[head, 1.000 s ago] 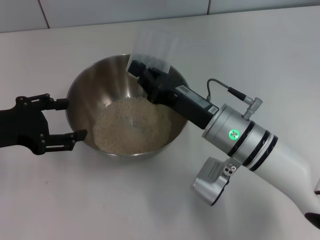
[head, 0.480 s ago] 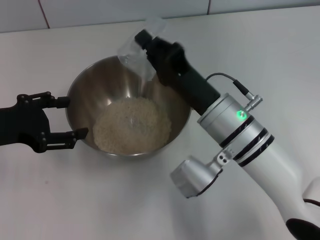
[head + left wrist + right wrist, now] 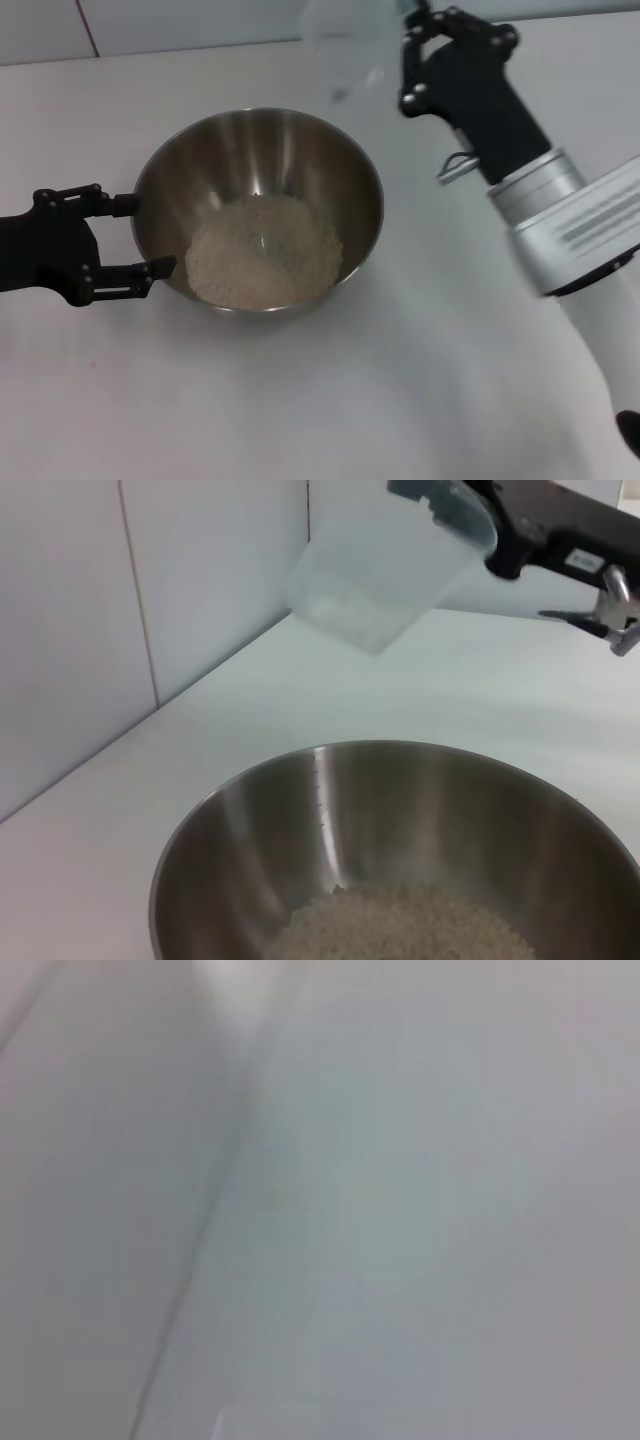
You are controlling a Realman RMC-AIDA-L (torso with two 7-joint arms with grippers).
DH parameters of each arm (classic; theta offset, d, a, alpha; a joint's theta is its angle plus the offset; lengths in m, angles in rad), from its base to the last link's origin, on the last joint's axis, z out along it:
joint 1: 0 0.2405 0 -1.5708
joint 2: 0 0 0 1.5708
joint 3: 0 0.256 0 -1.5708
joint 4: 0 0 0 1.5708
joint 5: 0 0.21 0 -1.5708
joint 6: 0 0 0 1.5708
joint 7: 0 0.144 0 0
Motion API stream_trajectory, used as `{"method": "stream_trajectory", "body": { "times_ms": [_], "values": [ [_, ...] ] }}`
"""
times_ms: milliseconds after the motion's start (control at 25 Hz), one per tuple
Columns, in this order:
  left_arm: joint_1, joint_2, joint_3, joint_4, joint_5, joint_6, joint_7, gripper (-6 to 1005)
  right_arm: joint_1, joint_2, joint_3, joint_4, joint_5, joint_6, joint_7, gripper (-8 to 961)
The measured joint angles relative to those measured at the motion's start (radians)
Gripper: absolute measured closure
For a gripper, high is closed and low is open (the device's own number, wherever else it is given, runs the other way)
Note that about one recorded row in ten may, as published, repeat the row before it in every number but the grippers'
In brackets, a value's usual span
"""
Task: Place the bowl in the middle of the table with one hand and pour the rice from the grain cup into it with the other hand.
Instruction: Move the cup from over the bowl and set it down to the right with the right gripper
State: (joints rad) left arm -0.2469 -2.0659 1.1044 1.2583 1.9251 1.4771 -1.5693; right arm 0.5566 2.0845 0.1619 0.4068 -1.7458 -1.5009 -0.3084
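Note:
The steel bowl [image 3: 250, 150] stands on the white table [image 3: 300, 400] with a pale heap of rice [image 3: 265, 250] in its bottom. My left gripper [image 3: 148, 236] is open, its two prongs against the bowl's left side. My right gripper [image 3: 405, 55] is shut on the translucent grain cup [image 3: 345, 40], held tipped in the air behind and to the right of the bowl; the cup looks empty. The left wrist view shows the bowl [image 3: 260, 820], the rice [image 3: 410, 925], the cup [image 3: 390, 565] and the right gripper [image 3: 505, 530] above them. The right wrist view shows only a blurred white surface.
A tiled wall [image 3: 200, 20] runs along the table's far edge. The right arm [image 3: 580, 220] reaches over the table's right side.
My right gripper has lifted the cup up and away from over the bowl, toward the back right. The bowl, the rice and my left gripper have stayed put.

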Motion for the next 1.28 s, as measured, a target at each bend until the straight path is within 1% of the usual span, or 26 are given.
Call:
{"method": "stream_trajectory", "body": {
  "times_ms": [80,240,320,520,680,880,1040,1280],
  "values": [
    [0.003,0.001,-0.001,0.003,0.0,0.0,0.0,172,-0.016,0.0,0.022,-0.047,0.001,-0.013,0.136,877],
    [0.004,0.001,-0.002,0.003,0.0,0.001,0.0,172,-0.041,-0.001,0.076,-0.12,0.005,0.008,0.272,872],
    [0.004,0.001,-0.001,0.002,0.0,0.001,0.0,172,-0.048,0.0,0.105,-0.145,0.006,0.053,0.304,870],
    [0.002,0.0,0.0,0.0,0.0,0.0,0.001,172,-0.039,-0.001,0.139,-0.179,0.006,0.244,0.324,865],
    [-0.002,0.0,0.0,-0.002,0.0,0.0,0.001,172,-0.013,-0.002,0.128,-0.201,0.0,0.369,0.358,861],
    [-0.003,0.0,0.0,-0.002,0.0,0.001,0.0,172,0.01,-0.002,0.091,-0.208,-0.004,0.469,0.384,856],
    [-0.003,0.0,0.0,-0.002,0.0,0.001,0.0,172,0.021,0.0,0.056,-0.211,-0.004,0.512,0.39,851],
    [-0.001,0.0,0.0,-0.001,0.0,0.001,0.0,172,0.023,0.0,0.047,-0.212,-0.005,0.545,0.391,845]
  ]
}}
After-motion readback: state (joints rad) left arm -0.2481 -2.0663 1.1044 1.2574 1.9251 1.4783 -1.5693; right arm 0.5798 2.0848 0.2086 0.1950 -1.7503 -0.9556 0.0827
